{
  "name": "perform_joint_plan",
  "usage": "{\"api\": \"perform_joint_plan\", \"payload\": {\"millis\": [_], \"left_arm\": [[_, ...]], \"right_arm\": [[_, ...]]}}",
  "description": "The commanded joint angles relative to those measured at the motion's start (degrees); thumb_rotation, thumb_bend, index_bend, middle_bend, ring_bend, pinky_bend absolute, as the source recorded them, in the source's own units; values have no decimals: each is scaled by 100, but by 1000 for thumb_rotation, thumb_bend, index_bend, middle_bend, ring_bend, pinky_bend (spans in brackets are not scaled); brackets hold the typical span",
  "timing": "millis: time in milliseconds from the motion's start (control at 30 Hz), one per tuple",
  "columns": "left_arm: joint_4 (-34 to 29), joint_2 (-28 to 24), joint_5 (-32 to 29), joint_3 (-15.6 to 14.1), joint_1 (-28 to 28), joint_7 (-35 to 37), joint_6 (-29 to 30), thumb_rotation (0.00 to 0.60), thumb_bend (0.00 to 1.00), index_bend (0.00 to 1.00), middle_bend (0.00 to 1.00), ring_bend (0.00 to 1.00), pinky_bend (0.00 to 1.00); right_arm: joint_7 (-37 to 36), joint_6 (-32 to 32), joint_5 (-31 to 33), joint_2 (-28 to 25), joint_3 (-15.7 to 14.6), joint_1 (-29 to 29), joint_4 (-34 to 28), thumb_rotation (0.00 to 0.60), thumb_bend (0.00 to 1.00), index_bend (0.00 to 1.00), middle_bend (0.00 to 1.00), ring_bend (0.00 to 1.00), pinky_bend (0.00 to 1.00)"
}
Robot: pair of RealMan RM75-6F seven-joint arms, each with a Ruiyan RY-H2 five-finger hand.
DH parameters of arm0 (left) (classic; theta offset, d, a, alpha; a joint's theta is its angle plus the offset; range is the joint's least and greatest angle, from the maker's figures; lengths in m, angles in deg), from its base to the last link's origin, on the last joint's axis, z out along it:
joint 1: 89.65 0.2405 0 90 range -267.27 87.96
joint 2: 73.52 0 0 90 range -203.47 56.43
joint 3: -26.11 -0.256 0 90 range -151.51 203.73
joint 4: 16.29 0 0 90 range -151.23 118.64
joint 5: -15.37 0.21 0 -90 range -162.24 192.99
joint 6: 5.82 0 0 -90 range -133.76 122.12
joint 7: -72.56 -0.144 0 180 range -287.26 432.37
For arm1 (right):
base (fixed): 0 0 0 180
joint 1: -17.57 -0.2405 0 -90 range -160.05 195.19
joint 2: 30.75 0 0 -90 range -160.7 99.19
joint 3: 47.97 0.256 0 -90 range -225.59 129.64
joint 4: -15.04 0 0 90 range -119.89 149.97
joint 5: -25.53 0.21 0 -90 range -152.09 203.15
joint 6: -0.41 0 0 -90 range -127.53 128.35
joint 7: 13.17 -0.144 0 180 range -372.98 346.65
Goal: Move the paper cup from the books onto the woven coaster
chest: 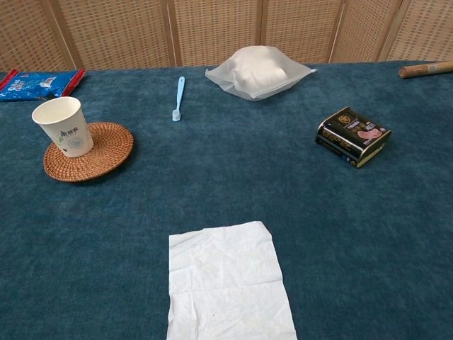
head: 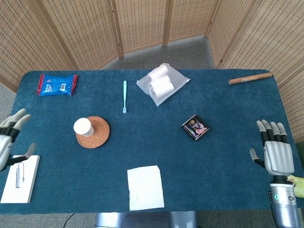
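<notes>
Paper cup (chest: 62,125) stands upright on woven coaster (chest: 99,152), on its left part, nothing touching it. Chest view shows printed marks on cup wall; head view shows rim, inside and part of the wall.

Left hand (head: 8,137) at table's far left edge, fingers spread, holding nothing, well apart from cup; seen in head view only. White book (head: 20,177) lies just below it, also head view only.

Right hand (head: 274,151) near right edge, fingers straight and apart, empty; head view only.

Both views: blue toothbrush (chest: 178,98), white plastic bag (chest: 258,71), black tin (chest: 353,135), paper napkin (chest: 228,282), snack packet (head: 57,84), wooden stick (head: 250,78).
</notes>
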Motion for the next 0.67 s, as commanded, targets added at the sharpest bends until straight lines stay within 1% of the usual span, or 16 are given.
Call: {"api": "perform_joint_plan", "payload": {"millis": [33, 167, 300, 433, 567, 667], "left_arm": [[187, -99, 20, -287, 488, -57, 352, 540, 476, 0, 0, 0, 0], [462, -52, 115, -465, 992, 369, 787, 547, 477, 0, 0, 0, 0], [780, 71, 134, -498, 1314, 658, 1069, 544, 476, 0, 0, 0, 0], [939, 121, 132, -452, 1411, 861, 1087, 550, 477, 0, 0, 0, 0], [934, 138, 226, -358, 1427, 819, 1144, 552, 476, 0, 0, 0, 0], [893, 130, 265, -329, 1410, 759, 1067, 547, 477, 0, 0, 0, 0]], "right_arm": [[124, 214, -196, 26, -123, 140, -29, 600, 395, 0, 0, 0, 0], [110, 459, -413, 26, -255, 333, -65, 600, 396, 0, 0, 0, 0], [52, 559, -540, 2, -356, 468, -70, 600, 397, 0, 0, 0, 0], [23, 573, -574, -47, -374, 531, -137, 600, 396, 0, 0, 0, 0], [-16, 586, -641, -48, -359, 556, -153, 600, 394, 0, 0, 0, 0], [-31, 561, -645, -58, -351, 569, -132, 600, 395, 0, 0, 0, 0]]}}
